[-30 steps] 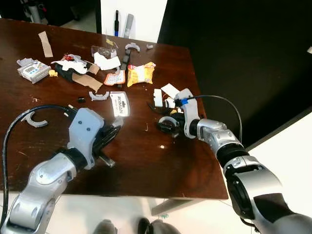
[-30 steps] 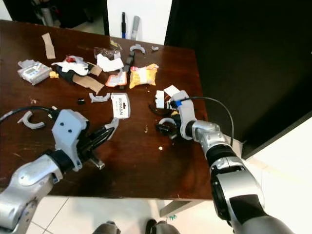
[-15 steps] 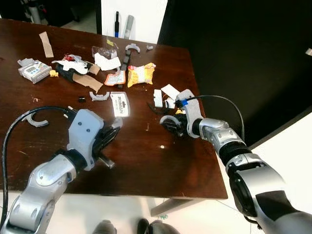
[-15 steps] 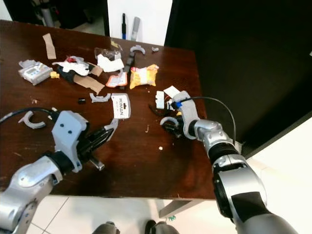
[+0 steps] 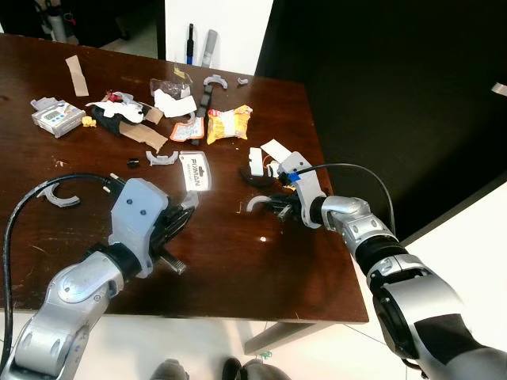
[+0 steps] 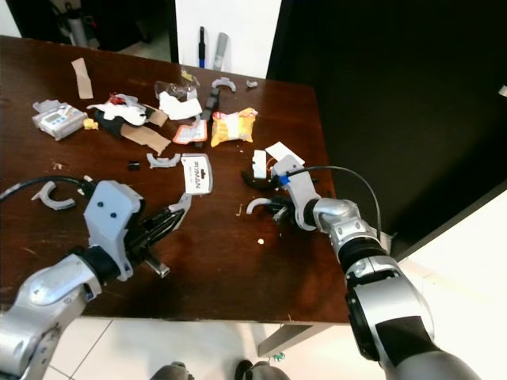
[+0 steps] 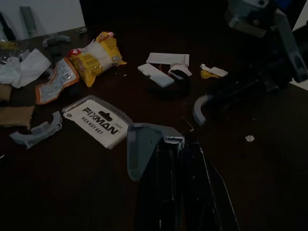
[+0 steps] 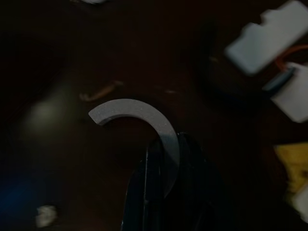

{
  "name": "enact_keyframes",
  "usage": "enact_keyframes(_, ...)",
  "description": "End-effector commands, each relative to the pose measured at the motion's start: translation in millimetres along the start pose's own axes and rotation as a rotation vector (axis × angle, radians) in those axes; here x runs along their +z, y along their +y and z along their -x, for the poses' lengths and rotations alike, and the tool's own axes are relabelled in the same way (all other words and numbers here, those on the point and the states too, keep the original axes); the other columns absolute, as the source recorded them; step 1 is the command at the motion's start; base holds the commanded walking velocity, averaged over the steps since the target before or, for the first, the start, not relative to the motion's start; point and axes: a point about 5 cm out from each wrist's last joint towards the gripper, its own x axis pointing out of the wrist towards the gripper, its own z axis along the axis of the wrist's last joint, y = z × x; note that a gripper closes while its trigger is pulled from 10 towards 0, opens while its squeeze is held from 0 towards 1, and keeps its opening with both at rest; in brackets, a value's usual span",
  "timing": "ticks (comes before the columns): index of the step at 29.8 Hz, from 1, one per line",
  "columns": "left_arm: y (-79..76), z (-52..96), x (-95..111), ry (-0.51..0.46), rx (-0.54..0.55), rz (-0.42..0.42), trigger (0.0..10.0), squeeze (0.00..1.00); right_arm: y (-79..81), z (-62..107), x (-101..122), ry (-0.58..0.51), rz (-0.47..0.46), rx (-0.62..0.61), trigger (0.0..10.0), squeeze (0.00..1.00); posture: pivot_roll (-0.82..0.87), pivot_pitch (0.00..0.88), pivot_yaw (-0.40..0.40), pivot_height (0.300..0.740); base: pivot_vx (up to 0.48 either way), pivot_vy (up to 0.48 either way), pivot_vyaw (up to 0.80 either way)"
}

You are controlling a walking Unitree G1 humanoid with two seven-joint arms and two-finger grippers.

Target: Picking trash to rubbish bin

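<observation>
Right gripper (image 6: 273, 210) now clamps grey arc (image 8: 139, 115), still down at the table | left gripper (image 5: 184, 212) closed, idle | bin-carry next

Grey curved piece (image 8: 144, 114) – dark brown table (image 5: 238, 269)

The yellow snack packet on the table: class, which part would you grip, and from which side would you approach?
Grip the yellow snack packet at its crimped end nearest the table's middle, coming from above. It lies flat and puffy, so its body would likely slip, while the thin sealed edge suits two fingers. The orange sachet crowds its left side.
</observation>
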Motion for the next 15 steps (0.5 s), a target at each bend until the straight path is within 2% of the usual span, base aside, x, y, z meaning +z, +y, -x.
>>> enact_keyframes(1, -3.7, -3.2, 2, -0.009, -0.027, -0.007, 10.0, 0.0, 18.2, -7.9, -20, 0.006, -0.089, 0.127, 0.0, 0.0, 0.22, 0.148, -0.179, 0.74, 0.0, 0.0, 0.0)
enact_keyframes(3, -3.5, -3.6, 2, -0.011, -0.028, -0.008, 10.0, 0.0, 20.1, -8.5, -16, -0.027, -0.1, 0.148, 0.0, 0.0, 0.22, 0.148, -0.179, 0.74, 0.0, 0.0, 0.0)
enact_keyframes(7, -5.0, -8.6, 4, -0.03, -0.034, -0.005, 10.0, 0.0, 26.7, -6.8, 4, -0.23, -0.18, 0.267, 0.0, 0.0, 0.22, 0.139, -0.17, 0.74, 0.0, 0.0, 0.0)
enact_keyframes(8, -5.0, -8.6, 4, -0.03, -0.034, -0.005, 10.0, 0.0, 26.7, -6.8, 4, -0.23, -0.18, 0.267, 0.0, 0.0, 0.22, 0.139, -0.17, 0.74, 0.0, 0.0, 0.0)
enact_keyframes(10, -7.1, -15.0, 7, -0.056, -0.028, 0.007, 10.0, 0.0, 26.0, -3.0, 20, -0.372, -0.269, 0.308, 0.0, 0.0, 0.22, 0.133, -0.165, 0.74, 0.0, 0.0, 0.0)
enact_keyframes(11, -7.1, -15.0, 7, -0.056, -0.028, 0.007, 10.0, 0.0, 26.0, -3.0, 20, -0.372, -0.269, 0.308, 0.0, 0.0, 0.22, 0.133, -0.165, 0.74, 0.0, 0.0, 0.0)
enact_keyframes(12, -10.7, -24.2, 10, -0.091, -0.011, 0.031, 10.0, 0.0, 18.4, 2.3, 37, -0.53, -0.387, 0.287, 0.0, 0.0, 0.22, 0.13, -0.161, 0.74, 0.0, 0.0, 0.0)
enact_keyframes(13, -10.7, -24.2, 10, -0.091, -0.011, 0.031, 10.0, 0.0, 18.4, 2.3, 37, -0.53, -0.387, 0.287, 0.0, 0.0, 0.22, 0.13, -0.161, 0.74, 0.0, 0.0, 0.0)
enact_keyframes(15, -15.1, -32.5, 14, -0.125, 0.001, 0.061, 10.0, 0.0, 7.5, 7.8, 47, -0.644, -0.495, 0.219, 0.0, 0.0, 0.22, 0.126, -0.155, 0.74, 0.0, 0.0, 0.0)
